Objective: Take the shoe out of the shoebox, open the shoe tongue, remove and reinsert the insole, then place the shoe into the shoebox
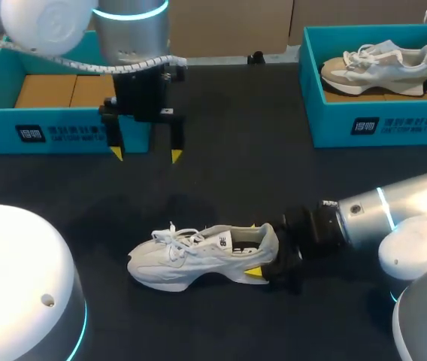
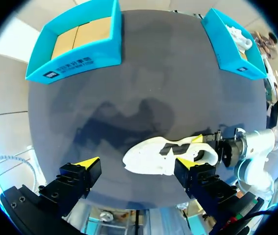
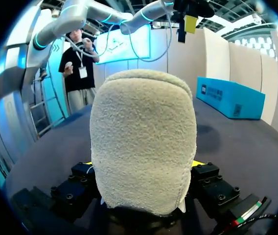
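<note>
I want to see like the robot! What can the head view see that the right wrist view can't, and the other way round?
Only the head view: the whole white shoe with its laces, and a second shoe inside the right blue box. Only the right wrist view: the white shoe's fuzzy heel close up, between the fingers of the right gripper. Both: the white shoe, a blue box, and the left gripper above the table.
</note>
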Tool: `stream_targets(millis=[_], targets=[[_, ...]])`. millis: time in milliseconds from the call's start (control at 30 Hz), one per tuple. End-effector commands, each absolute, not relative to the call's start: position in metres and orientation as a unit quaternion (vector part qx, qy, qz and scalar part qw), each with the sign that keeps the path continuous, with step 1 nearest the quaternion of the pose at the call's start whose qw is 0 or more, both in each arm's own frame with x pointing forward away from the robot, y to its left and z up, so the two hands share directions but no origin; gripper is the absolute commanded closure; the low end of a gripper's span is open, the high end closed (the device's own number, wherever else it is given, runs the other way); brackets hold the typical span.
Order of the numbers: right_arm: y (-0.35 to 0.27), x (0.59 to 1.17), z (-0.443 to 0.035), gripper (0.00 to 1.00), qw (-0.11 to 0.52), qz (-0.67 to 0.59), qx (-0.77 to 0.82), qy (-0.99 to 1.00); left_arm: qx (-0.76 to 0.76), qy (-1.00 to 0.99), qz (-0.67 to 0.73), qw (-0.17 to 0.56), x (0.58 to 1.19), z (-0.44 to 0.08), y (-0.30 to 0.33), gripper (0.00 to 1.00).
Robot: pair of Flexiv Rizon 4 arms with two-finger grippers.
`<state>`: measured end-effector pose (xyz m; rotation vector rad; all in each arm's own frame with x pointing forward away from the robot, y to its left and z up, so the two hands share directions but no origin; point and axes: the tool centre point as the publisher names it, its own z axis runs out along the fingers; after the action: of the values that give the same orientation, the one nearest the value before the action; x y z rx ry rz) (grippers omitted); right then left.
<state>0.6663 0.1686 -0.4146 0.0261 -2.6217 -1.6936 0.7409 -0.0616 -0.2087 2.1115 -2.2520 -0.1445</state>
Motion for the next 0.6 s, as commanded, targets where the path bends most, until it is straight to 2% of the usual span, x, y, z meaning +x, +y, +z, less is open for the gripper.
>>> stream_targets(millis=[33, 200, 600], targets=[[0.170, 0.665, -0.415, 1.00, 0.009, -0.542, 0.008, -0.841, 0.683, -0.728, -0.053, 0.024, 0.744, -0.208, -0.066, 0.00], [0.170, 0.665, -0.415, 1.00, 0.009, -0.542, 0.008, -0.841, 0.683, -0.728, -0.053, 0.024, 0.744, -0.208, -0.066, 0.00], [0.170, 0.665, -0.415, 1.00, 0.009, -0.542, 0.008, -0.841, 0.667, -0.736, -0.105, 0.038, 0.687, -0.243, -0.113, 0.00]])
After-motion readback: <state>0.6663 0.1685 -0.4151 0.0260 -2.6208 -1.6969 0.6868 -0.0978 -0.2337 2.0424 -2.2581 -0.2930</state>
